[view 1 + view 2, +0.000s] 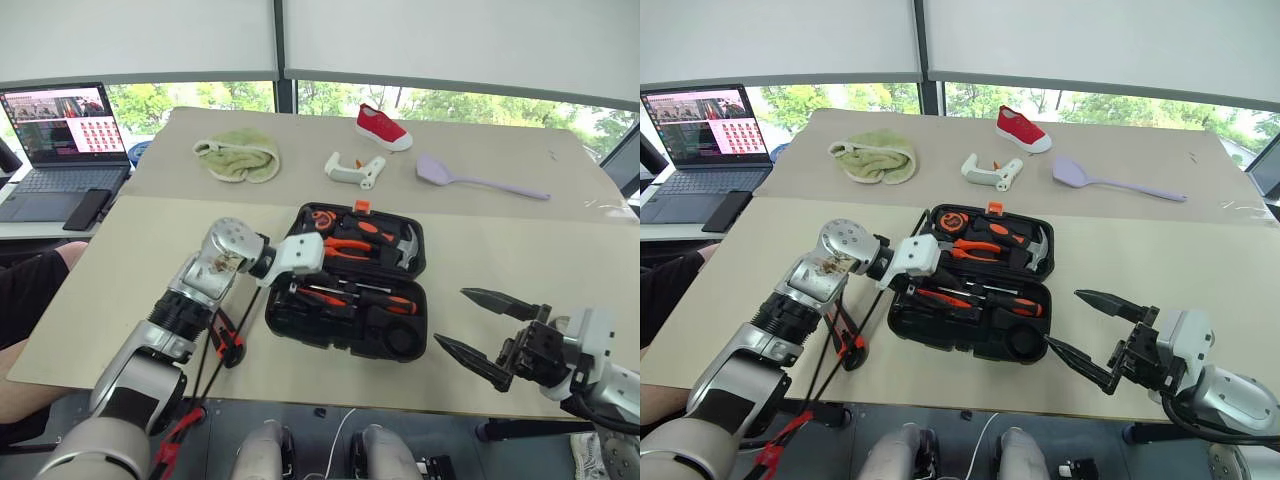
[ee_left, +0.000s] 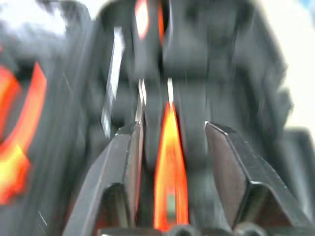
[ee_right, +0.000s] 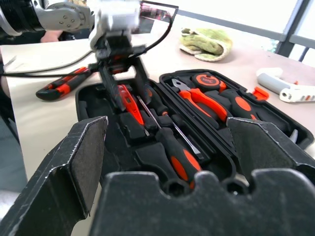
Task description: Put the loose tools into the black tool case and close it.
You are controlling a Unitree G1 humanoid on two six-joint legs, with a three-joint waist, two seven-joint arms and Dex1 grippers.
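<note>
The black tool case (image 1: 348,283) lies open on the worktop, both halves flat, its orange latch (image 1: 362,207) on the far edge. The far half holds orange-handled pliers (image 1: 352,247), a hammer (image 1: 405,245) and an orange tape measure (image 1: 321,218). Black-and-orange screwdrivers (image 3: 174,147) lie in the near half's slots. An orange-black utility knife (image 3: 64,83) lies on the worktop just beside the case, outside it.

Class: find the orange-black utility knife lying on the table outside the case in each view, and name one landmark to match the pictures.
Left eye: utility knife lies left of the black tool case, under the left arm.
Right eye: knife, same spot.
Left wrist: not in it.
Right wrist: knife, beyond the case.
Landmark: green cloth.
</note>
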